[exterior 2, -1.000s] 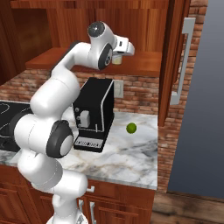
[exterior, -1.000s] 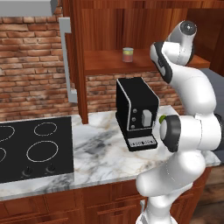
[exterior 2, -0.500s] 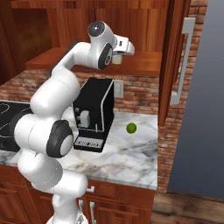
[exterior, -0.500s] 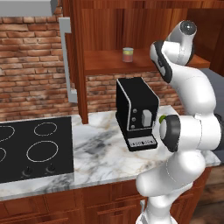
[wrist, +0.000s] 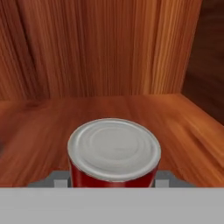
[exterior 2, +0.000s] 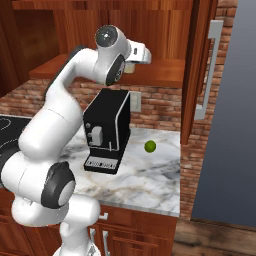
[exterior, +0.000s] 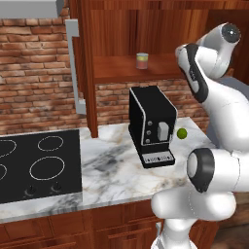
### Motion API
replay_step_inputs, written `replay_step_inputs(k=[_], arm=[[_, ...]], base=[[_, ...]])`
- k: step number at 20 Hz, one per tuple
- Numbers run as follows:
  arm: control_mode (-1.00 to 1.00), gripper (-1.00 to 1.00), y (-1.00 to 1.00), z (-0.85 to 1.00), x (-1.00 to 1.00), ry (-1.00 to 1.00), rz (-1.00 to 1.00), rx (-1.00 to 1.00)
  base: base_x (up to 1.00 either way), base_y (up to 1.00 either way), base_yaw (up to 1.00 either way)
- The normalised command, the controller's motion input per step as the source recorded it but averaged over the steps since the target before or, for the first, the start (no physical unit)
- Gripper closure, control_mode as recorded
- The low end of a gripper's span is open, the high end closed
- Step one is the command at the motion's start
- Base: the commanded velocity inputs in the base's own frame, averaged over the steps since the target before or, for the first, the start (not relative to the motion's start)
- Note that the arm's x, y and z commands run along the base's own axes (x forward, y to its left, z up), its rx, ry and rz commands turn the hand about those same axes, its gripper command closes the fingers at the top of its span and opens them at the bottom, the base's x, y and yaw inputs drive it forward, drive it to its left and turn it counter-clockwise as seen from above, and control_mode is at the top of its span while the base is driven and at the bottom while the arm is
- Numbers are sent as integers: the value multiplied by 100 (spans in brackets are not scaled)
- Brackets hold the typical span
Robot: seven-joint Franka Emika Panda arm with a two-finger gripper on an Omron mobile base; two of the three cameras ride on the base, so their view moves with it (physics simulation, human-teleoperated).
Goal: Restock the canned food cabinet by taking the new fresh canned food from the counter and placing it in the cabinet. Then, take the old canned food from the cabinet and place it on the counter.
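The old canned food (wrist: 113, 151), a red tin with a silver top, stands upright on the cabinet's wooden shelf (wrist: 188, 127) in the hand view. My gripper (wrist: 113, 179) is shut on it, with one grey fingertip (wrist: 61, 178) at each side of its body. In the left base view the new fresh canned food (exterior: 141, 61), yellow over orange-red, stands further left on the same shelf of the cabinet (exterior: 116, 73). My arm reaches up into the cabinet from the right. The marble counter (exterior: 112, 165) lies below.
A black coffee machine (exterior: 151, 124) stands on the counter under the shelf, with a small green ball (exterior: 181, 133) beside it. The black stovetop (exterior: 34, 163) lies at the left. The open cabinet door with its grey bar handle (exterior: 73, 63) hangs left of the shelf.
The jaws have closed on the red tin. The arm has changed its pose in both base views.
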Motion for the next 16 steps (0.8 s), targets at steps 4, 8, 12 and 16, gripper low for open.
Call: replay_step_inputs(k=[4,8,12,16], arm=[[-100,100,-1,46,-100,-25,10,7],[-100,100,0,53,-100,-11,10,2],[-100,100,0,18,-100,0,9,-1],[-100,100,0,-10,-100,8,6,-12]], base=[[0,0,0],[0,0,0],[0,0,0],[0,0,0]])
